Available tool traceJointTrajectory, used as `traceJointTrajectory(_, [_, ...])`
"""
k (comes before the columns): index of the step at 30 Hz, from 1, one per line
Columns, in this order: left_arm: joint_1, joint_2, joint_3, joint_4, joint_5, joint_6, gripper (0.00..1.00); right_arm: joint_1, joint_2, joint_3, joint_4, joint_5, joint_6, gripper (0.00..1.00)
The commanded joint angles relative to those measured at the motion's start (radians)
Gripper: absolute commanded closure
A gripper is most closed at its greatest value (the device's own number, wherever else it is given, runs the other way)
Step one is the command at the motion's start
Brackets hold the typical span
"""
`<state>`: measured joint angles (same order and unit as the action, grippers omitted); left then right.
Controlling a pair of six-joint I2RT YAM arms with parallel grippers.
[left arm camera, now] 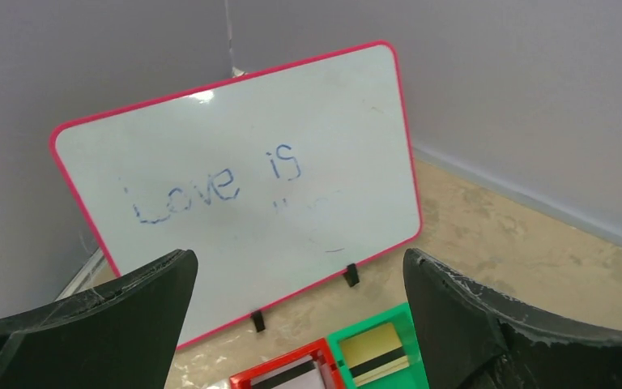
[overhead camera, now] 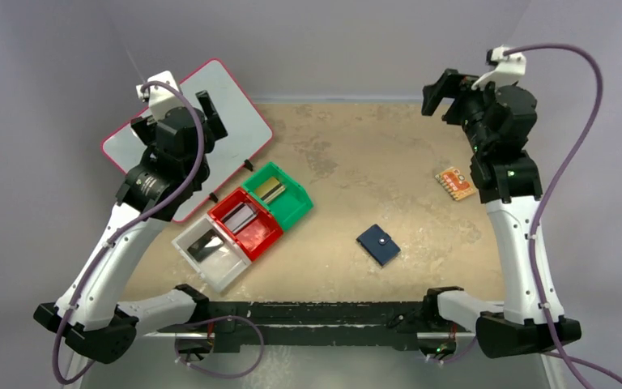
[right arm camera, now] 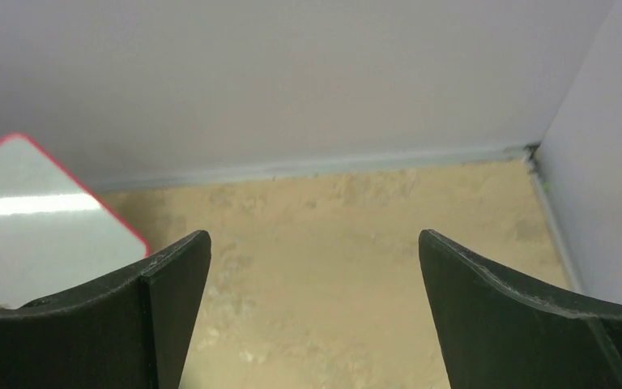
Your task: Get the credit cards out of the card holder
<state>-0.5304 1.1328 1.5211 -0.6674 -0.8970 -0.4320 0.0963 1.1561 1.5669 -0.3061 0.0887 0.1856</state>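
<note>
The card holder (overhead camera: 377, 244), a small navy wallet with a round snap, lies folded shut on the tan table right of centre; any credit cards inside it are hidden. My left gripper (overhead camera: 210, 112) (left arm camera: 300, 259) hangs open and empty at the back left, high in front of the whiteboard, far from the holder. At the back right my right gripper (overhead camera: 441, 91) (right arm camera: 314, 239) is raised, open, with only bare table between its fingers. The wrist views do not show the holder.
A pink-rimmed whiteboard (overhead camera: 225, 97) (left arm camera: 243, 178) leans at the back left. Green (overhead camera: 296, 204), red (overhead camera: 263, 235) and clear (overhead camera: 225, 271) bins stand in a diagonal row, each with a card in it. An orange patterned piece (overhead camera: 455, 183) lies by the right arm.
</note>
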Motion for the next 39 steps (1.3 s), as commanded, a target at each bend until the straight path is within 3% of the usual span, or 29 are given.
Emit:
traceJointTrajectory(1, [0.048,-0.072,-0.092,0.037,0.012,-0.035,0.0,-0.045,-0.058,-0.185,0.127,-0.183,0.083,0.0])
traceJointTrajectory(6, [0.11,-0.163,-0.234,0.018,0.055,-0.107,0.0,-0.063,-0.094,-0.43,0.19,-0.348,0.116,0.0])
traceJointTrajectory(10, [0.158,-0.259,-0.362,0.022,0.132,-0.169,0.0,-0.008,-0.07,-0.565,0.201,-0.403,0.121,0.0])
traceJointTrajectory(19, [0.23,-0.425,-0.568,0.075,0.3,-0.282,0.0,0.22,0.072,-0.656,0.229,-0.41,0.132,0.0])
traceJointTrajectory(27, [0.253,-0.554,-0.624,0.017,0.245,-0.355,0.01,0.439,0.344,-0.497,0.268,-0.361,0.11,0.0])
traceJointTrajectory(33, [0.259,-0.641,-0.684,-0.071,0.155,-0.521,0.03,0.604,0.604,-0.23,0.223,-0.226,0.059,0.0])
traceJointTrajectory(39, [0.262,-0.639,-0.679,-0.259,0.023,-0.713,0.05,0.686,0.819,0.024,0.145,-0.039,0.007,0.0])
